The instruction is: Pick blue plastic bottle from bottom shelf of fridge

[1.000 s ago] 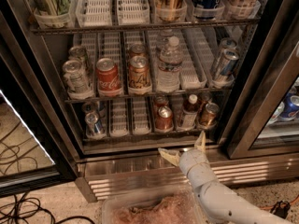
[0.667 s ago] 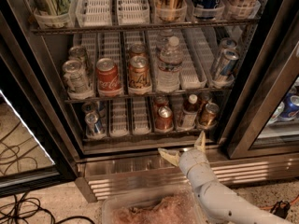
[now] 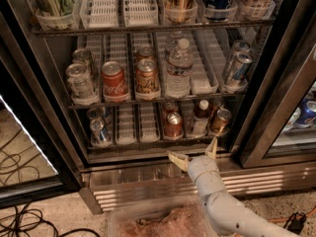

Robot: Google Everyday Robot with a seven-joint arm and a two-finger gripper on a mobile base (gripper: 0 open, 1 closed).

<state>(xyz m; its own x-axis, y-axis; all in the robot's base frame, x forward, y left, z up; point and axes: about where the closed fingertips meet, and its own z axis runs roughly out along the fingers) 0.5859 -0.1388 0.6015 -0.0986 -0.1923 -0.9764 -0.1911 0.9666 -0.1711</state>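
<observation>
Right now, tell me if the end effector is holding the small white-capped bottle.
No: the open end effector hangs empty just below the bottom shelf, and the bottle stands on that shelf, untouched.

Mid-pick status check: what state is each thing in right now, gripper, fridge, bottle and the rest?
gripper: open wide, empty, low in front of the fridge, just below the bottom shelf.
fridge: door open, racks exposed.
bottom shelf: loaded with cans and the bottle.
blue plastic bottle: upright, capped, on the bottom shelf, not gripped.
water bottle: upright, capped, one rack up.
Coca-Cola can: upright.
</observation>
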